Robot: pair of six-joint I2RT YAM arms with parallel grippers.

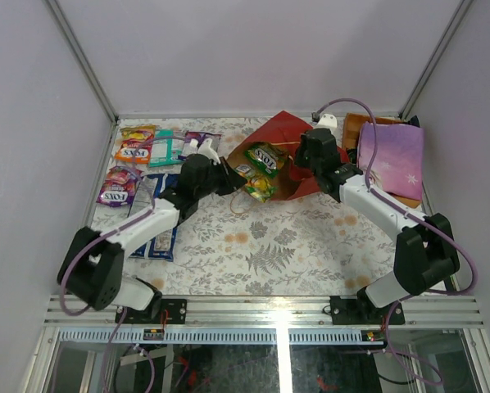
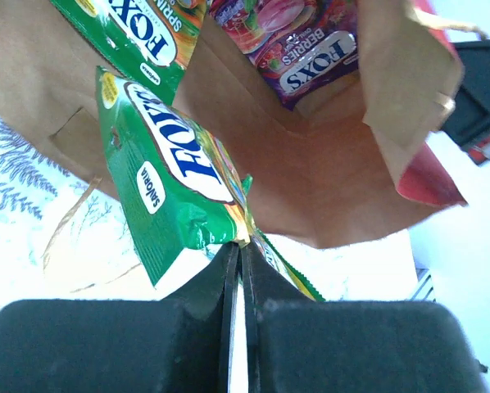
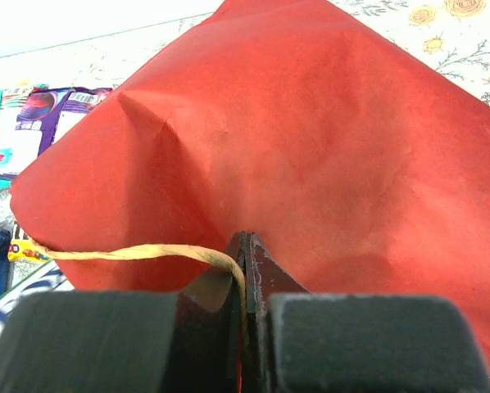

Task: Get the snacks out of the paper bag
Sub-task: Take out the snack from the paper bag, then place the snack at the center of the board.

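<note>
The paper bag (image 1: 288, 131) lies on its side, red outside and brown inside (image 2: 327, 180), with its mouth towards the left arm. My left gripper (image 2: 241, 246) is shut on the corner of a green FOX'S snack packet (image 2: 175, 176) at the bag's mouth (image 1: 261, 190). A second green packet (image 1: 266, 157) and a purple FOX'S packet (image 2: 310, 49) lie inside the bag. My right gripper (image 3: 247, 244) is shut on the bag's thin twine handle (image 3: 130, 252), right against the red wall (image 3: 310, 123). From above it sits at the bag's right side (image 1: 304, 164).
More snack packets lie on the floral cloth at the left: orange (image 1: 134, 150), teal (image 1: 165, 147), purple (image 1: 116, 188) and long blue ones (image 1: 159, 237). A lilac snowflake bag (image 1: 390, 160) rests at the back right. White walls close off three sides.
</note>
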